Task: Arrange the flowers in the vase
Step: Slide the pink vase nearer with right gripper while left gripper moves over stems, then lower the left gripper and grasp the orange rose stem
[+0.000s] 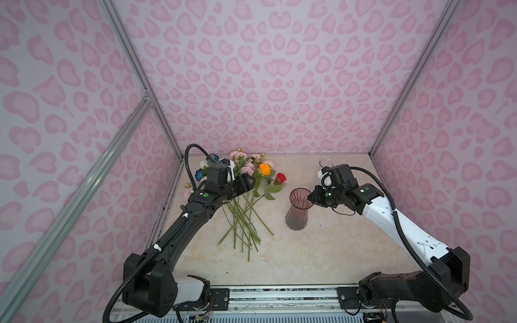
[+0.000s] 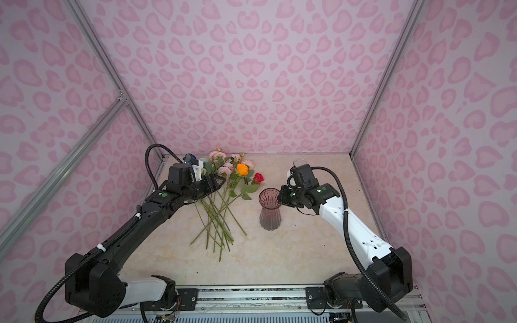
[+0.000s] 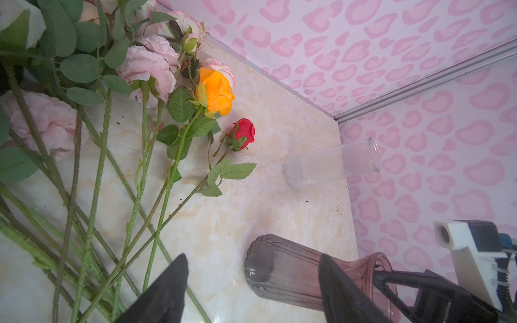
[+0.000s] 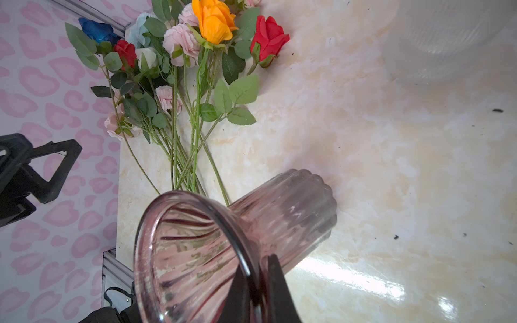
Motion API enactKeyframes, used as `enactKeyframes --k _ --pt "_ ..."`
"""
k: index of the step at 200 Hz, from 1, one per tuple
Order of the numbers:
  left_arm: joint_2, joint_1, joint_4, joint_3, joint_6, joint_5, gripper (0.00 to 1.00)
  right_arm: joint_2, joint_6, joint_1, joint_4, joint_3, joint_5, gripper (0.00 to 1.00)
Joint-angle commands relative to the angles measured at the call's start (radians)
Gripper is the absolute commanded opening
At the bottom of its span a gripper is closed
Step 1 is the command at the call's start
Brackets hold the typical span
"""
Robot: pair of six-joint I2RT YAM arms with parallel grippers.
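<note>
In both top views, flowers (image 1: 241, 221) (image 2: 216, 223) in a loose sheaf flat on the surface (image 1: 321, 251), left of its middle: heads bunched toward the far left corner, bare green stems crossing and fanning toward the near edge. Pale pink heads in a cluster, an orange head (image 1: 265, 169) and a red head (image 1: 280, 177) at the right of the bunch, dark blue and white ones partly hidden behind the left arm (image 1: 179, 232). Vase (image 1: 297, 214), ribbed pink-tinted glass with a flared mouth, upright near the middle of the surface, near the stems but apart from them. Left fingers (image 1: 248, 181) above the leafy upper stems; right fingers (image 1: 312, 196) at the vase's rim. Clear glass (image 1: 325, 163) near the far edge, half behind the right arm (image 1: 391, 221). In the left wrist view, large pale pink heads, serrated leaves and knobbly stems; left fingers (image 3: 167, 290) spread wide apart. In the right wrist view, right fingers (image 4: 277, 290) clamped on the vase's rim, one inside the mouth, one outside; beyond it the sheaf, with a second, smaller red bloom (image 4: 126, 51), a dark blue bloom (image 4: 98, 30) and pale blue and cream ones toward the left edge of the surface.
</note>
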Motion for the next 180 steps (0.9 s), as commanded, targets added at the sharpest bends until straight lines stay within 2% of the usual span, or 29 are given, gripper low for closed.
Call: enactKeyframes --k 1,11,30,47,71,81,98,120,129,149,180 --pt "0.016 0.0 -0.026 0.022 0.046 -0.026 0.75 0.0 -0.024 -0.003 0.002 0.002 0.003 0.21" --pt "0.025 0.0 -0.042 0.032 0.064 -0.041 0.75 -0.005 -0.035 -0.006 -0.008 0.008 0.01 0.27" --pt "0.044 0.0 -0.072 0.044 0.086 -0.077 0.75 -0.025 -0.067 -0.01 -0.026 0.008 0.045 0.31" --pt "0.06 0.0 -0.096 0.049 0.087 -0.125 0.75 -0.042 -0.097 -0.034 -0.046 0.012 0.056 0.33" --pt "0.073 -0.01 -0.114 0.029 0.079 -0.204 0.69 -0.109 -0.124 -0.074 -0.04 0.003 0.076 0.34" --pt "0.08 -0.019 -0.121 0.01 0.072 -0.236 0.65 -0.144 -0.133 -0.075 -0.032 -0.006 0.109 0.34" --pt "0.105 -0.051 -0.125 -0.028 0.073 -0.264 0.52 -0.203 -0.128 -0.074 0.02 -0.05 0.136 0.32" --pt "0.182 -0.132 -0.2 -0.017 0.124 -0.37 0.33 -0.257 -0.119 -0.074 0.079 -0.107 0.134 0.27" --pt "0.212 -0.154 -0.241 -0.007 0.13 -0.413 0.3 -0.268 -0.123 -0.073 0.084 -0.115 0.133 0.26" --pt "0.241 -0.177 -0.254 -0.04 0.129 -0.458 0.29 -0.293 -0.135 -0.074 0.091 -0.135 0.132 0.25" --pt "0.294 -0.208 -0.236 -0.061 0.161 -0.422 0.31 -0.336 -0.138 -0.073 0.112 -0.173 0.143 0.25"
